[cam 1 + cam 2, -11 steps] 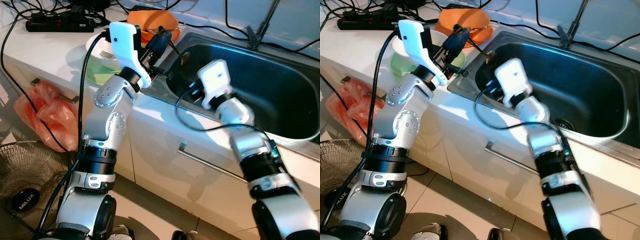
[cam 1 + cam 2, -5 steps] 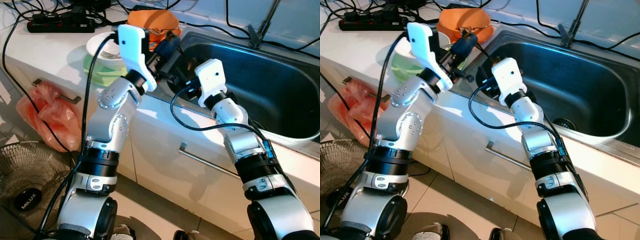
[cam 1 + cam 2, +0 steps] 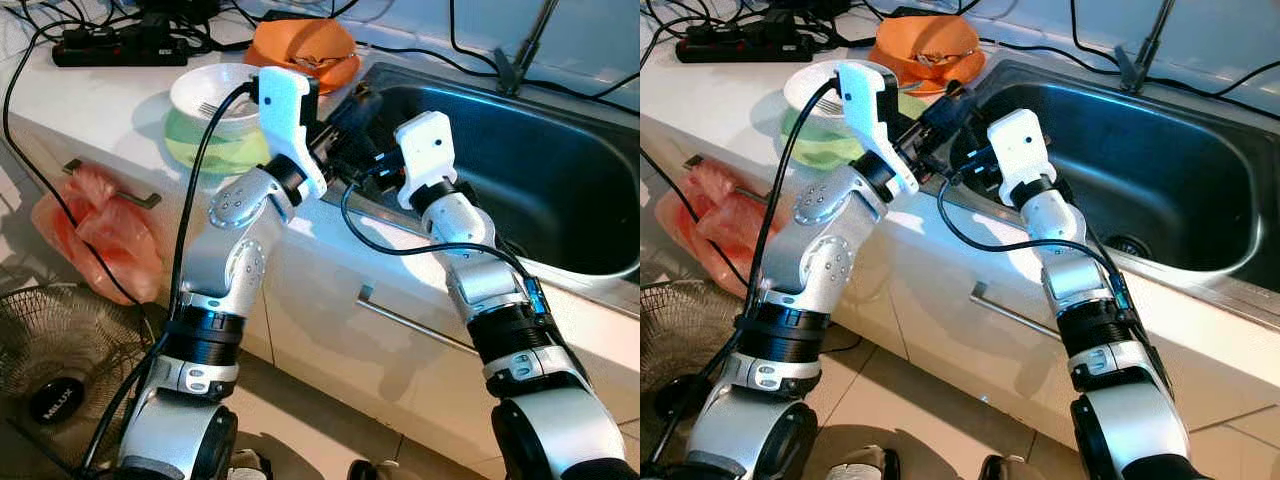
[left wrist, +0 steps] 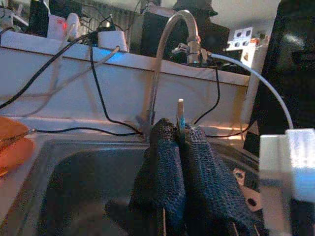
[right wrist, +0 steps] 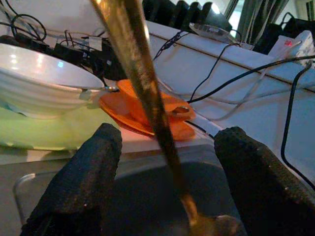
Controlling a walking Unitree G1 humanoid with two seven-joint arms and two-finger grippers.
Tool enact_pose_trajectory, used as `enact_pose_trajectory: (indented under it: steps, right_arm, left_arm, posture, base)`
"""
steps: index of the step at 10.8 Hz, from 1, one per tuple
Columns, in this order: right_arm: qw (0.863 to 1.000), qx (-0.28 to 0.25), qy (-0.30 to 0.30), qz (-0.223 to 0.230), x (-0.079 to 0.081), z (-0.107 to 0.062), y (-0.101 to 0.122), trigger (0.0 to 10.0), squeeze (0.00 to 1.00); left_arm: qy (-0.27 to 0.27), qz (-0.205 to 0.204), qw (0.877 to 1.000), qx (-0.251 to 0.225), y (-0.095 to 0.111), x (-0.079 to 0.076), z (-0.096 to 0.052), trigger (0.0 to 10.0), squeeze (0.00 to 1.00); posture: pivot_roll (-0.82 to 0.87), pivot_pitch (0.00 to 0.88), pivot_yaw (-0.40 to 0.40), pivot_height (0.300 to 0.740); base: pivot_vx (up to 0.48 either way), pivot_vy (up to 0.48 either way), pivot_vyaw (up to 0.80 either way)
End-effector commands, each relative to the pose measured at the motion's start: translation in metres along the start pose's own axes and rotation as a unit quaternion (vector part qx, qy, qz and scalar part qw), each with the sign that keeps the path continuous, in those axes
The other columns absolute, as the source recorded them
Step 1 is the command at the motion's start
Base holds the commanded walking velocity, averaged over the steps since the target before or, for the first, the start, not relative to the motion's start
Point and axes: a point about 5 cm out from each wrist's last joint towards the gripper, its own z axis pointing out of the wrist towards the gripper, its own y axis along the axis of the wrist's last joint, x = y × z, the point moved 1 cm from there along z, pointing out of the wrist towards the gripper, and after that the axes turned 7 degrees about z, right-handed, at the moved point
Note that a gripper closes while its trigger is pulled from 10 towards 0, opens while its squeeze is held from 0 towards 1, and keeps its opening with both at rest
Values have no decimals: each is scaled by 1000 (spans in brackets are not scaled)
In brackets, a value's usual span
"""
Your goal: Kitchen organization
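Left hand [image 4: 179, 162]: fingers pressed together on the handle of a thin metal utensil [image 4: 180, 117], held over the near left corner of the sink [image 3: 560, 170].
Right hand [image 5: 162, 182]: fingers spread wide, one either side of a brass-coloured spoon [image 5: 142, 93] that runs between them without touching either; the spoon's bowl hangs low in the gap. This spoon is the utensil the left hand pinches.
Both hands: close together at the sink's left rim, the left reaching in from the table side, the right just beside it over the basin.
Sink: steel basin set into the white table [image 3: 90, 95], with a tap [image 4: 170, 59] at its far edge.
Orange dish [image 3: 305, 45]: on the table just beyond the sink's far left corner.
White bowl [image 3: 215, 95]: stacked on a green bowl [image 3: 210, 145] near the table's front edge, left of the sink, a fork [image 3: 208, 105] lying in it.
Power strip [image 3: 110, 45]: black, at the table's far left, cables trailing along the back.
Floor: a fan stands at the left; an orange plastic bag [image 3: 95, 235] hangs from a cabinet handle.
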Motion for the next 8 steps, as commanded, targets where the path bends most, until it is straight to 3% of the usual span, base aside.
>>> enact_pose_trajectory:
  steps: [1, 2, 3, 8]
  right_arm:
    - [1000, -2, -5, 1, -2, 4, 4, 5647, 0]
    - [1000, -2, -5, 2, -2, 4, 4, 1216, 0]
    - [1000, -1, -6, 2, -2, 4, 3, 0, 0]
    - [1000, -4, -13, 8, -5, 3, 4, 0, 0]
  left_arm:
    - [-21, 3, 1000, -7, 4, -8, 2, 10000, 0]
    - [-24, 3, 1000, -8, 5, -9, 2, 10000, 0]
    - [-24, 3, 1000, -7, 5, -9, 3, 10000, 0]
    - [-19, 9, 1000, -2, 5, -4, 0, 10000, 0]
  posture:
    - [80, 104, 5, 740]
    - [80, 105, 5, 740]
    - [80, 105, 4, 740]
    - [76, 98, 11, 740]
  base:
    - [0, 0, 0]
    - [0, 0, 0]
    - [0, 0, 0]
    - [0, 0, 0]
